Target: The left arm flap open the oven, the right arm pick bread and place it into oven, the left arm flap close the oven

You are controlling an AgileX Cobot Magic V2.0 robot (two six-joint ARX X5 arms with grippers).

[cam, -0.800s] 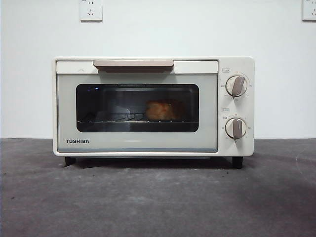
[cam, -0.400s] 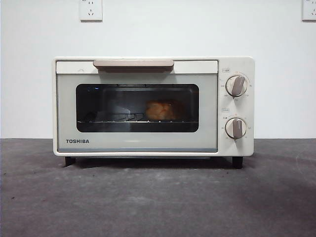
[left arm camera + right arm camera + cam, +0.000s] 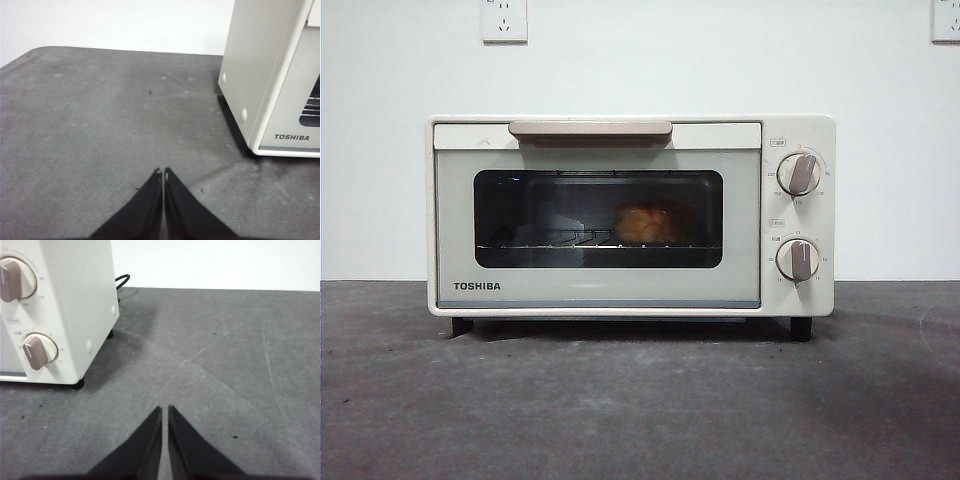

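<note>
from my feed i see the counter [image 3: 640, 410], a dark grey, faintly speckled and scuffed surface running back to a white wall. the oven [image 3: 630, 215] stands on it on black feet, squarely facing the front camera, door shut. a black cable [image 3: 121, 281] lies on the counter behind the oven's knob side.

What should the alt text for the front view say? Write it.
A cream TOSHIBA oven stands on a dark grey table, door shut, with a golden bread on the rack behind its glass window. Two knobs sit on its right; a white wall is behind.
</note>
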